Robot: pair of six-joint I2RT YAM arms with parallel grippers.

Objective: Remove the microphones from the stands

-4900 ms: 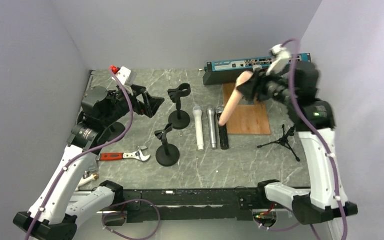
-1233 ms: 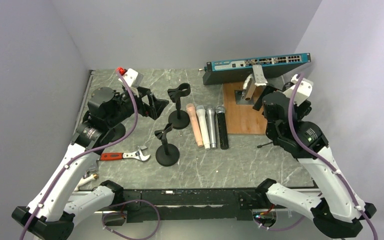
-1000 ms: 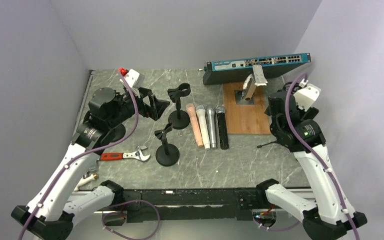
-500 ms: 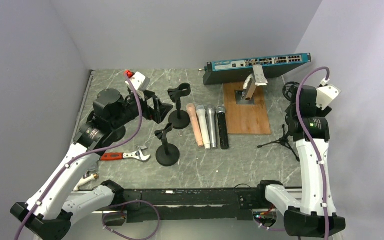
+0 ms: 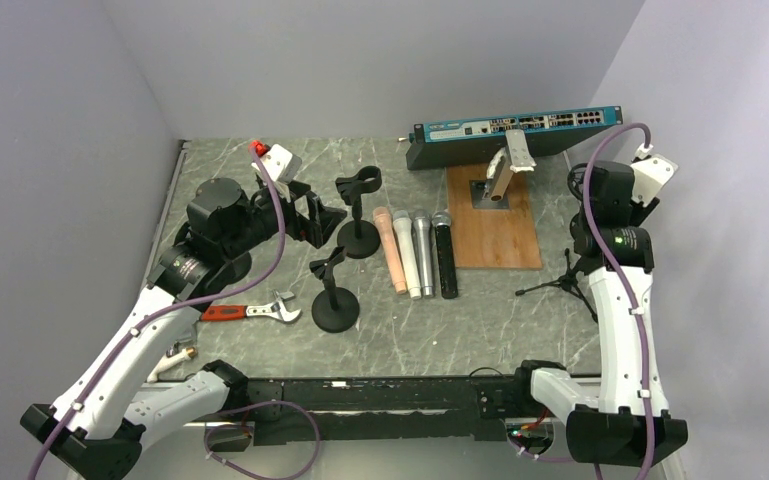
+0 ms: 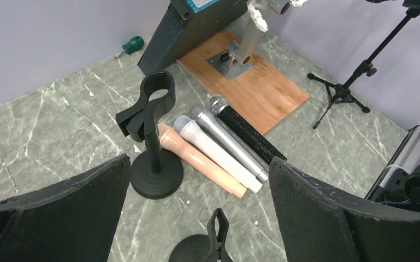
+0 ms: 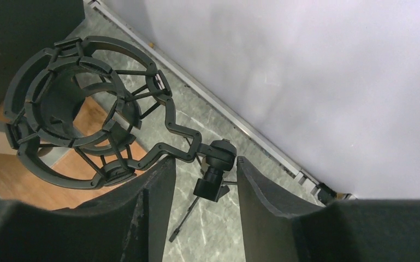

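Note:
Four microphones lie side by side on the table: peach (image 5: 392, 250), white (image 5: 406, 256), silver (image 5: 425, 250) and black (image 5: 445, 256); all show in the left wrist view, the peach one (image 6: 199, 160) nearest. Two round-base clip stands (image 5: 358, 208) (image 5: 332, 296) are empty. A tripod stand (image 5: 566, 282) stands at the right. Its black shock mount (image 7: 76, 131) is empty. My right gripper (image 5: 580, 192) (image 7: 203, 164) is open above the tripod's swivel joint (image 7: 214, 166). My left gripper (image 5: 325, 215) (image 6: 196, 164) is wide open and empty, left of the clip stands.
A wooden board (image 5: 495, 240) with a metal bracket (image 5: 506, 166) lies at the back right, and a network switch (image 5: 515, 125) lies behind it. A red-handled wrench (image 5: 250, 311) lies front left. The right wall is close to my right arm.
My right gripper laid the peach microphone beside the other three, let go, then swung right to above the tripod stand. My left gripper crept slightly right.

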